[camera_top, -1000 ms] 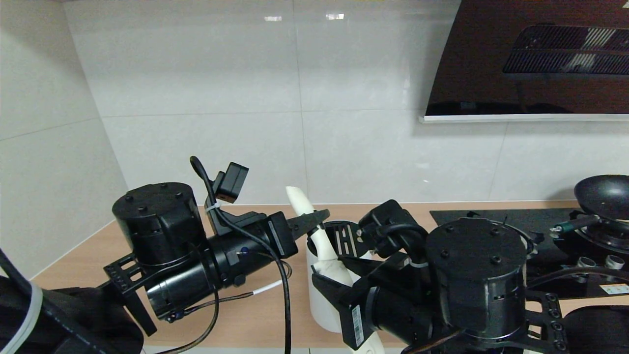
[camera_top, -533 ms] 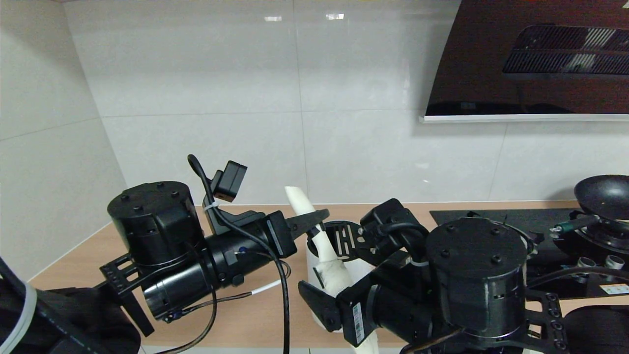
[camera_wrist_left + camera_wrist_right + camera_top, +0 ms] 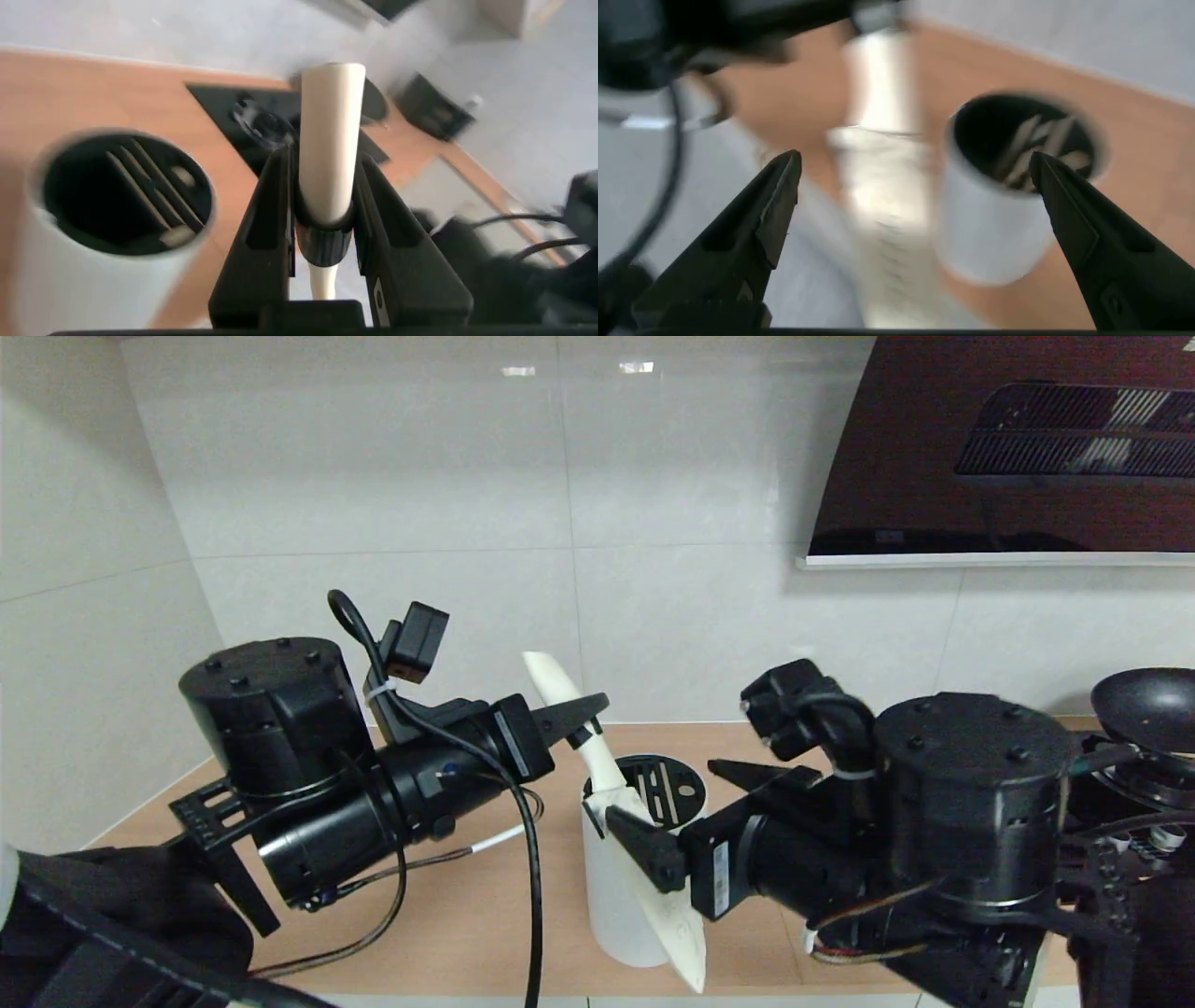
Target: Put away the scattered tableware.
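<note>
My left gripper (image 3: pixel 586 721) (image 3: pixel 325 201) is shut on the handle of a white knife (image 3: pixel 611 793) (image 3: pixel 326 159) and holds it tilted, blade down, in front of a white cylindrical utensil holder (image 3: pixel 624 905) (image 3: pixel 89 271) (image 3: pixel 994 224) on the wooden counter. The blade tip (image 3: pixel 689 971) hangs outside the holder, by its front wall. The holder's black slotted insert (image 3: pixel 663 782) is empty at the top. My right gripper (image 3: pixel 691 817) (image 3: pixel 915 201) stands open just right of the knife, with its near finger (image 3: pixel 649 854) crossing in front of the blade (image 3: pixel 882 201).
A black stove (image 3: pixel 1144 821) with a dark pan (image 3: pixel 1148 705) sits at the right on the counter (image 3: pixel 476 896). A range hood (image 3: pixel 1018 448) hangs on the tiled wall. Bare counter lies to the left of the holder.
My right gripper opened and let go of the blade, then rose and drew back to the right. My left gripper lifted the knife by its handle, blade tip swinging lower right.
</note>
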